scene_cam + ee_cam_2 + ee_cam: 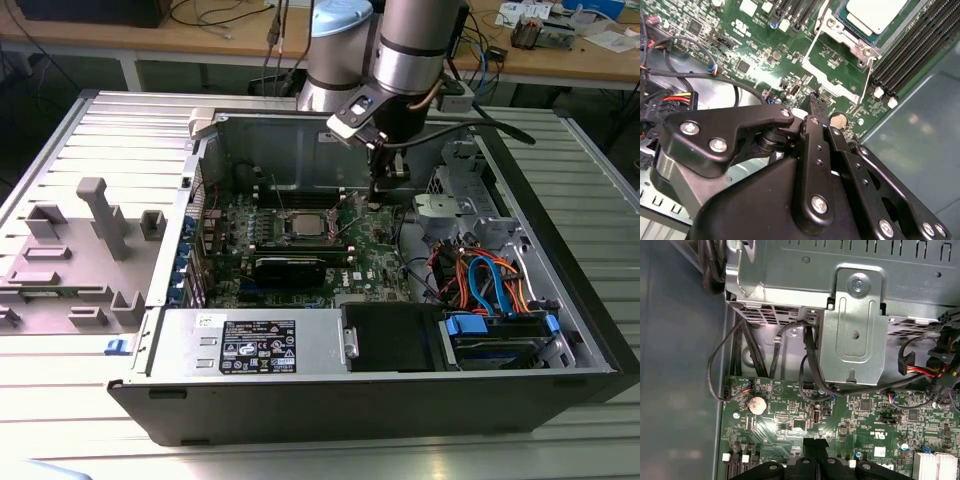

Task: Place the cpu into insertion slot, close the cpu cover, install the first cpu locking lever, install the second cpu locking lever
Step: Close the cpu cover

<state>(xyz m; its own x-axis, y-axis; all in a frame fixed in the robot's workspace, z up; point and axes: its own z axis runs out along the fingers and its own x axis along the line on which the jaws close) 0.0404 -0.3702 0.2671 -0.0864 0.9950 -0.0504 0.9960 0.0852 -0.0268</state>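
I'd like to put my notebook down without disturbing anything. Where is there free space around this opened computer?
The ribbed table is bare in front of the computer case and beyond it at the exterior view's right. The grey fixture takes that view's left. Inside is crowded: the gripper hangs over the motherboard, cables fill the drive corner.

Cropped by the picture's edge in the second wrist view: most of the cpu [874, 14]. Masked there by the gripper [815, 102], a large part of the motherboard [755, 45]. Clear enough in the exterior view for telling the cpu apart from the rim of the insertion slot [303, 222].
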